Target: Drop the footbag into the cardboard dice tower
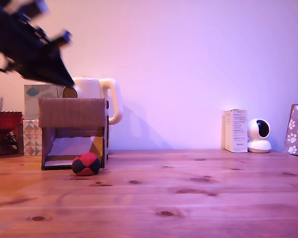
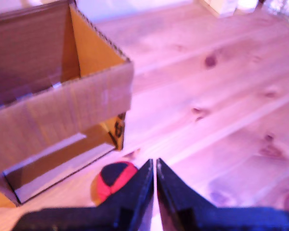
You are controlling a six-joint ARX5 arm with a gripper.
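Ball (image 1: 86, 164) sits on your desk (image 1: 188, 193) just before the cardboard tower's (image 1: 73, 113) lower opening, while your gripper (image 2: 155, 166) hangs above, jaws together and empty.

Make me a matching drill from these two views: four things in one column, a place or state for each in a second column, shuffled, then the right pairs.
Things
1. footbag
2. dice tower
3. pincer
4. kettle

Places or states
A. behind the tower, handle toward the exterior view's right
B. shut and empty, up in the air near the tower
C. on the table, at the mouth of the tower's lower opening
D. standing on the table, open at the top

Pairs: 1-C, 2-D, 3-B, 4-A
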